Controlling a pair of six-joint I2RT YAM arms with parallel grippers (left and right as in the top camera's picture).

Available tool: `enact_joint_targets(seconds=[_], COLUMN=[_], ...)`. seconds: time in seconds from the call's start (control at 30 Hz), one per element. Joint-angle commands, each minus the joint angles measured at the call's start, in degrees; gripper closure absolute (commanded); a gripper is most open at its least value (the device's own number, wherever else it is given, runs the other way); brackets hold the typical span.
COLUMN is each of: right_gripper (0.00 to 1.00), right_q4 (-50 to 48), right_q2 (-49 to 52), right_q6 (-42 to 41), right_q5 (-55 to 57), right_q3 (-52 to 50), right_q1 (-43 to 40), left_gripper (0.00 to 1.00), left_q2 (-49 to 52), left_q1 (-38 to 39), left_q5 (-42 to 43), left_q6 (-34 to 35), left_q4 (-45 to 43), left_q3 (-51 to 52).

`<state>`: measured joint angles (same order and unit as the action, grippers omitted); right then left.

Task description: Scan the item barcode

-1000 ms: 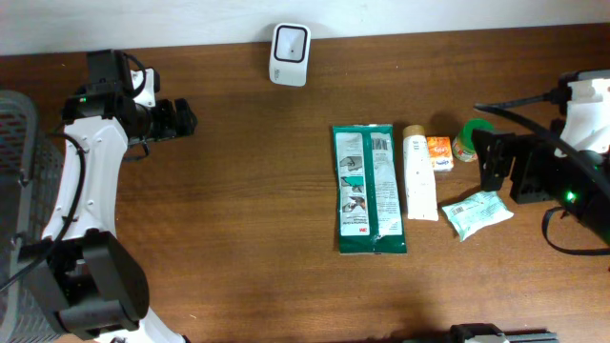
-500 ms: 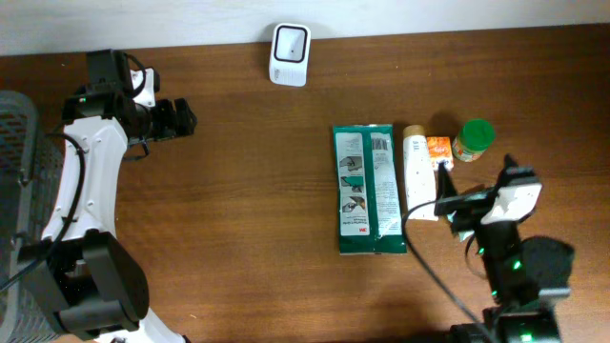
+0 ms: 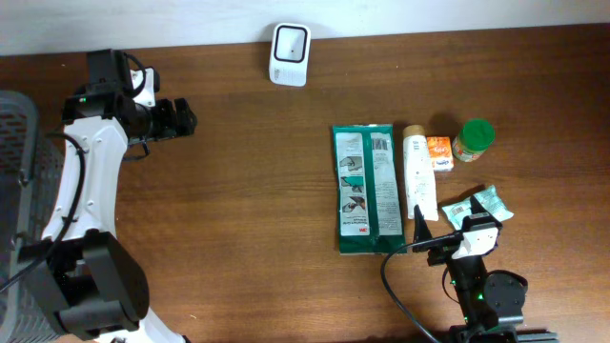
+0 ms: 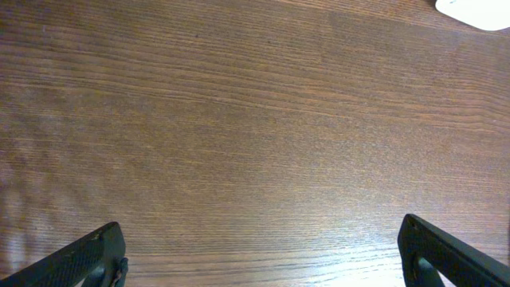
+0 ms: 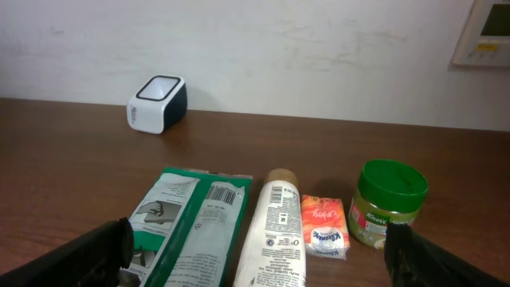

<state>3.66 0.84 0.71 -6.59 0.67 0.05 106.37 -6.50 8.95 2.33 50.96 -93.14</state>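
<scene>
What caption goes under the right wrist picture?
Open right gripper facing a green packet, white tube, orange box and green-lidded jar, white scanner behind.

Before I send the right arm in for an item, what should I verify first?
1. Right fingers open and empty: ok.
2. Left fingers open, over bare table: ok.
3. Barcode showing on green package: ok, facing up.
4. Scanner unobstructed near the wall: ok.
5. Scanner switched on: cannot tell.
6. Right arm clear of teal pouch: ok, though they overlap from overhead.
</scene>
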Motion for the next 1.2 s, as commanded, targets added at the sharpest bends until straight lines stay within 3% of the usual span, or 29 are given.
enact_joint_targets(seconds=[0.0,0.43,0.6,0.67,0.73,0.93,1.07,1.17], right_gripper=[0.02,0.02,0.02,0.02,0.02,0.02,0.02,0.02], right_q4=[0.2,0.2,0.2,0.2,0.2,0.2,0.2,0.2], right_q2=[-0.7,-0.7,-0.7,-0.6,-0.7,-0.7,-0.7,-0.7], right_q6=[0.4,0.4,0.4,0.4,0.4,0.4,0.4,0.4], right_q5=[-0.7,-0.7,-0.7,-0.7,-0.7,-0.7,-0.7,-0.7], right_q3=[-0.3,-0.3,-0.3,-0.3,-0.3,-0.3,-0.3,-0.3], right_q1=[0.4,0.4,0.4,0.4,0.4,0.4,0.4,0.4], left_gripper=[0.01,0.01,0.01,0.01,0.01,0.01,0.01,0.01], left_q2=[-1.4,-1.6,-11.3,-16.7,-24.0,-49.1,-64.1,-74.8], left_q1=[-0.2,-0.2,-0.2,-0.1,0.2,0.2,0.4,2.8], left_q5=[0.0,0.0,0.0,-1.2,-1.8,-1.8,-2.2,-2.9], left_q6=[-1.1,-1.1,-1.1,-1.1,-1.1,-1.1,-1.3,-5.9], left_q4=[-0.1,0.0,0.8,-3.5,-12.3,-46.7,-55.5,-60.3], left_q3=[-0.9,-0.9,-0.5,2.3,10.4,48.0,66.8,78.1])
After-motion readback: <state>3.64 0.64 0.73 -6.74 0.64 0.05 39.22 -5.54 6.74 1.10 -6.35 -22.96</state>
